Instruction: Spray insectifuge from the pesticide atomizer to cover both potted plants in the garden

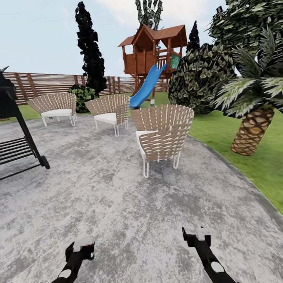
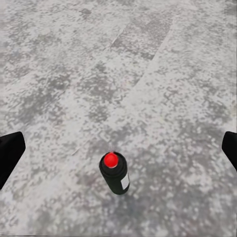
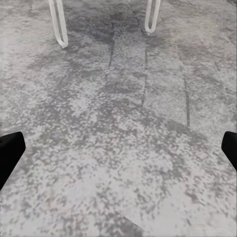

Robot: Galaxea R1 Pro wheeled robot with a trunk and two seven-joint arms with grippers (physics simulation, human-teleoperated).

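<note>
Pesticide atomizer stands upright on the grey paved patio, low in the centre of the left wrist view, well below the tool and between its two dark fingertips, which sit at the left and right edges of that frame, so the left tool is spread wide and holds nothing. The bottle looks small, slim and dark, with a pale label patch on its lower side and a red round top facing the camera; its green tint is hard to confirm at this size. The right tool appears at the lower right of the head view, and its wrist view likewise shows fingertips far apart over bare paving, with the white legs of a wicker chair at the top of that frame. The step in hand seems to be the approach for the pick. To do it well, the left tool should come down straight over the bottle, keep it centred between the fingers, and close on the body below the spray head, gently enough not to tip so narrow a thing. The potted plants are not to be made out among the palm and the dark bush at the right.
</note>
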